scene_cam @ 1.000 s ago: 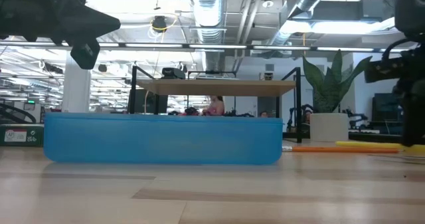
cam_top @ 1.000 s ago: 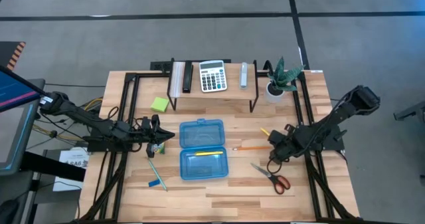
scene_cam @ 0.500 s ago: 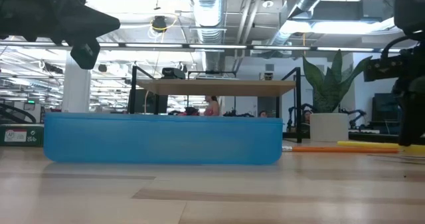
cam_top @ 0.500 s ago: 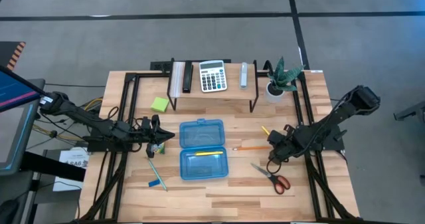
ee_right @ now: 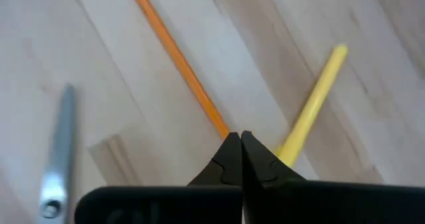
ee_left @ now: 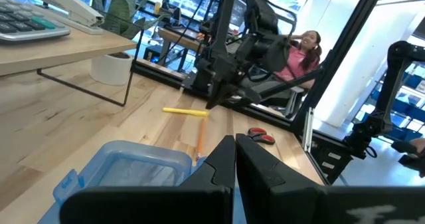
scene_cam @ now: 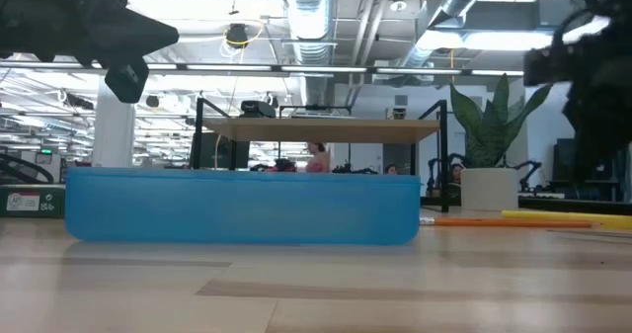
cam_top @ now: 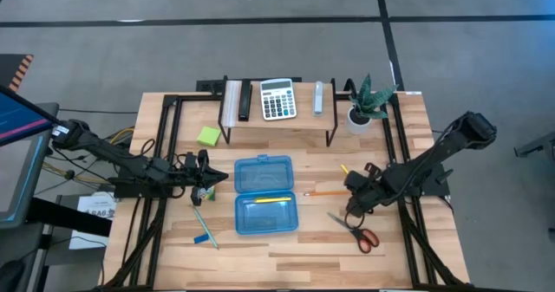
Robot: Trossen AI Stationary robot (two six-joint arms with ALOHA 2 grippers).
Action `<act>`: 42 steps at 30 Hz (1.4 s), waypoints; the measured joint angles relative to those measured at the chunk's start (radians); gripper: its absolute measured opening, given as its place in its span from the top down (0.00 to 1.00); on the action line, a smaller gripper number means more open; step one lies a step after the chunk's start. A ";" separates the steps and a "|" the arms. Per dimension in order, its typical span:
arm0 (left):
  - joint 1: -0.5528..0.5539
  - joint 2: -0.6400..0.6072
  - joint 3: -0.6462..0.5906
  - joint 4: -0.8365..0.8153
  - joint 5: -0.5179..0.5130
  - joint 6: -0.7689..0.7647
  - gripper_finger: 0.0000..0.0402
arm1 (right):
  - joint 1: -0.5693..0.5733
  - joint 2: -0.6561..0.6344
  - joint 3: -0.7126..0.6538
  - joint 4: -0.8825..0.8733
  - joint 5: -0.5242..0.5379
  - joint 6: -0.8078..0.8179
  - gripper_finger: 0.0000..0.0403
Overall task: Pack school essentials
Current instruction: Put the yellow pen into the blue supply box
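Observation:
An open blue pencil case (cam_top: 264, 193) lies mid-table, with a yellow item (cam_top: 269, 200) in its near half. Right of it lie an orange pencil (cam_top: 317, 192), a yellow pencil (cam_top: 346, 171) and red-handled scissors (cam_top: 356, 231). My right gripper (cam_top: 353, 203) is shut and stands over the two pencils (ee_right: 179, 58) (ee_right: 312, 104). A blue pen (cam_top: 204, 225) lies left of the case, and a lime sticky-note pad (cam_top: 207, 136) lies farther back. My left gripper (cam_top: 211, 182) is shut and waits just left of the case. My right gripper points down with its shut fingertips (ee_right: 229, 151) over the near end of the orange pencil (ee_right: 216, 124), beside the yellow one. I cannot tell whether they touch either pencil. Both pencils lie flat on the table.
A raised shelf (cam_top: 277, 123) at the far side carries a calculator (cam_top: 277, 99) and a few small items. A potted plant (cam_top: 364, 103) stands at its right end. Black frame rails run along both table sides. A person in pink (ee_left: 302, 48) sits beyond the table.
My right gripper has shifted a little toward the table's left and near edges, over the pencils and closer to the scissors. It has stayed shut. Nothing on the table has moved.

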State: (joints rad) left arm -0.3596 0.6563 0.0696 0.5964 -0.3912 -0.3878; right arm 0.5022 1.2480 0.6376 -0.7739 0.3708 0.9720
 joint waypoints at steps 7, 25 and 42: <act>0.000 0.000 0.000 0.000 0.003 0.000 1.00 | 0.000 -0.001 0.050 -0.059 0.031 0.020 0.96; 0.000 0.000 0.000 0.000 0.011 0.000 1.00 | 0.078 0.037 -0.118 -0.031 -0.028 0.292 0.35; 0.000 0.000 0.000 0.001 0.011 -0.005 1.00 | 0.095 0.030 -0.208 0.093 -0.043 0.271 0.86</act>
State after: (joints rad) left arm -0.3599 0.6563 0.0696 0.5972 -0.3801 -0.3931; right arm 0.5968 1.2781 0.4294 -0.6813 0.3275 1.2432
